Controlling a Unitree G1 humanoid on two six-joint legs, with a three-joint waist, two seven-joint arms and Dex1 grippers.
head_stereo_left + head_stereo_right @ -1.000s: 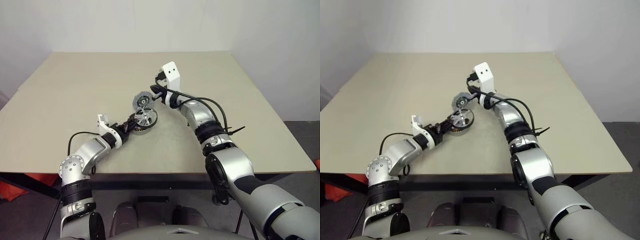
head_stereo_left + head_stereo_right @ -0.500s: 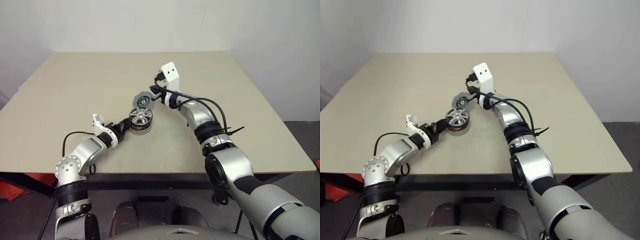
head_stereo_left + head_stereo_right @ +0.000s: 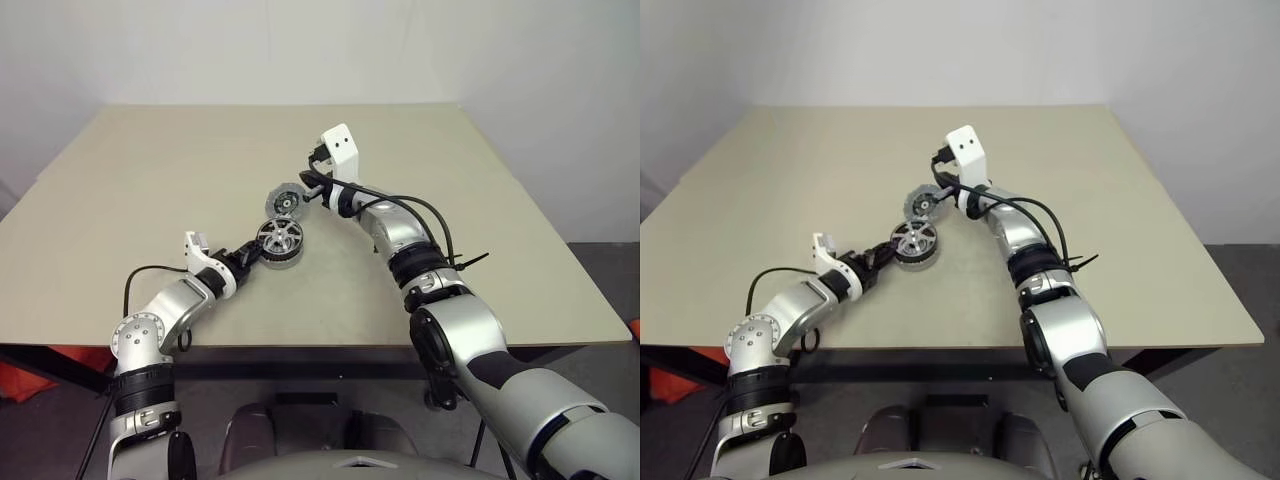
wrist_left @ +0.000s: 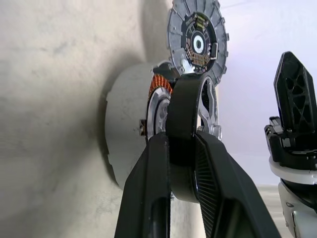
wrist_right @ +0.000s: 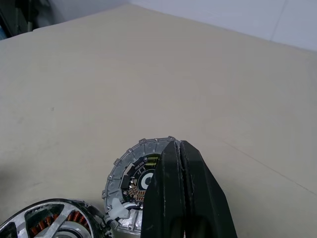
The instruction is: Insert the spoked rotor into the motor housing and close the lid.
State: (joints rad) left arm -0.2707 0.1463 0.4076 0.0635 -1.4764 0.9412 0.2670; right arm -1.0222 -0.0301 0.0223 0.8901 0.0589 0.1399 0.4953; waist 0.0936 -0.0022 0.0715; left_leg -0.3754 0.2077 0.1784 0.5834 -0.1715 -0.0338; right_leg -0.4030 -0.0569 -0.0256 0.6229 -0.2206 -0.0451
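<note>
— What does the spoked rotor look like?

— A black wheel with a thick dark rim, silvery spokes and a central hub. It sits on the motor housing, near the middle of the table.

— And the housing?

— A round grey puck lying on the table. Copper windings show orange between the rotor's rim and the housing wall.

— What is the left gripper doing?

— It pinches the rotor's rim, one black finger on each side.

— Where is the lid?

— Just beyond the housing, standing on edge, its inner face turned towards the rotor. It is a grey disc with a notched rim, a dark inner ring with orange-brown patches and a pale central hub.

— And the right gripper?

— Its fingers are pressed together at the lid's edge, nipping the thin rim.

— Any brand or label?

— The marks on the lid's inner ring are too small to read.
</note>
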